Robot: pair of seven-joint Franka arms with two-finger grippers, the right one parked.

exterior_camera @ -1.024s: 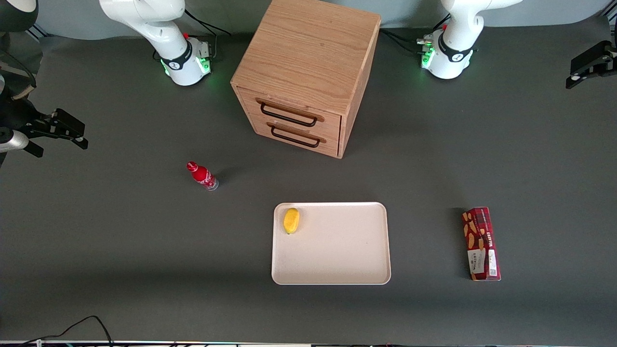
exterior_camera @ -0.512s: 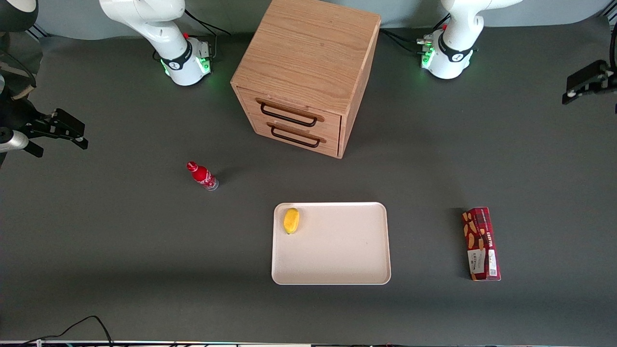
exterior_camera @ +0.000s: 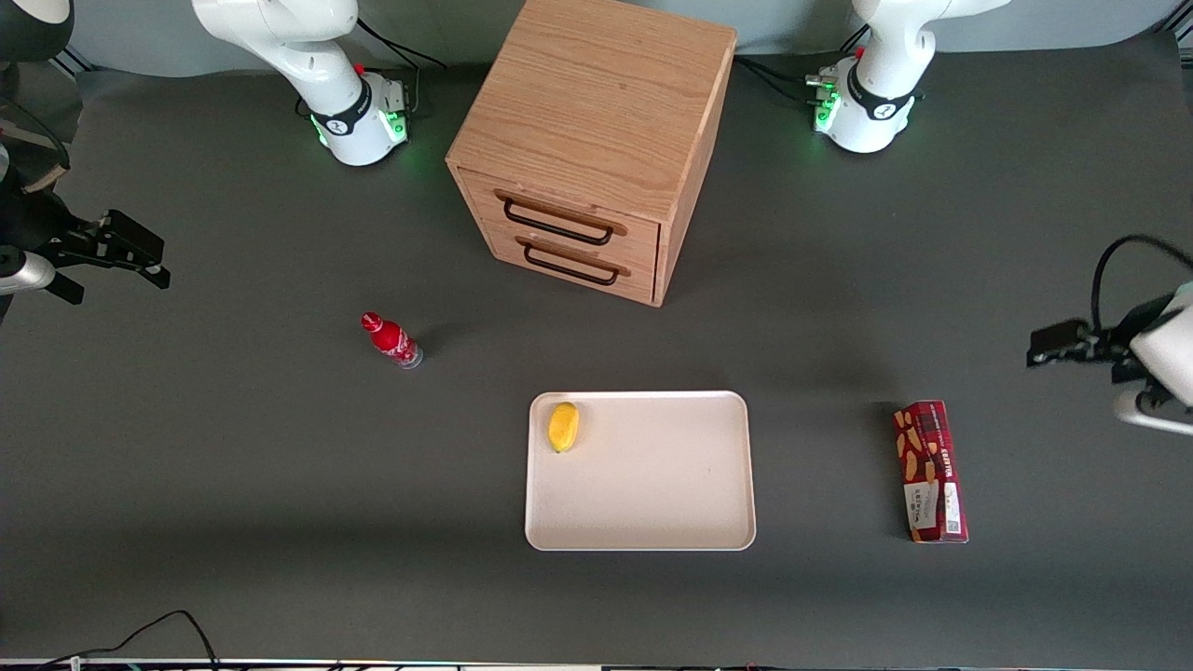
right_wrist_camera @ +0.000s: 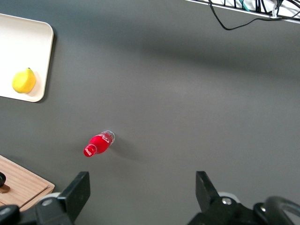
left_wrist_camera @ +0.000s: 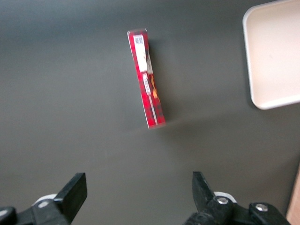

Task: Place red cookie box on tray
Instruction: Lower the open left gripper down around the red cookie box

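The red cookie box (exterior_camera: 930,472), dark red with biscuit pictures and white label patches, lies flat; its writing is unreadable. The gripper (left_wrist_camera: 136,193) hangs above it, spread wide, holding nothing.

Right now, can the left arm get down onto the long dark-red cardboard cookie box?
Probably yes. The long dark-red cardboard cookie box lies alone on the dark table, apart from the cream-white rectangular tray. The left arm's gripper is open, above the table, nothing between.

A dark grey matte table surface (exterior_camera: 233,485) fills the scene under even, soft light. A light oak cabinet (exterior_camera: 596,121) with two drawers and dark handles stands on it, casting a faint shadow. A pale grey wall runs along the table's edge.
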